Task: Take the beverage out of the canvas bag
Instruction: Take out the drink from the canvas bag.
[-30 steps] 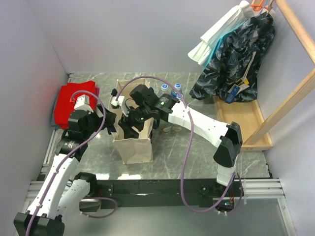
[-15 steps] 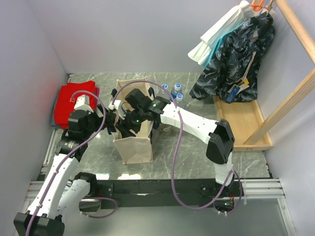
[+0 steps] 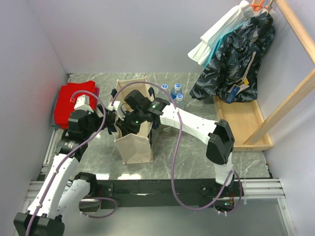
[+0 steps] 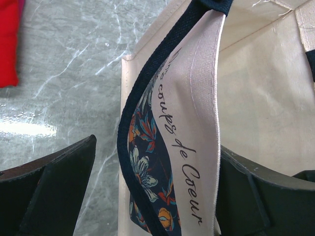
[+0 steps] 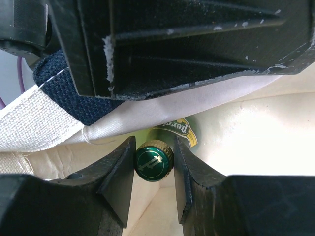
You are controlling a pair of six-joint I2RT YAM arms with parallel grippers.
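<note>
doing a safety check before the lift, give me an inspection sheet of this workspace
surface: grey marble-look table
job's things: canvas bag upright; green-capped bottle inside it
clutter: red cloth at left; water bottles right of the bag
grippers: right gripper shut on the bottle's cap; left gripper open, straddling the bag's rim
cables: purple cable looped over each arm
surroundings: clothes on a wooden rack at right; plain walls

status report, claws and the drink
Right claw shut on green-capped bottle, inside beige canvas bag. Left claw open, straddling bag rim. Navy strap sits on bag rim.
</note>
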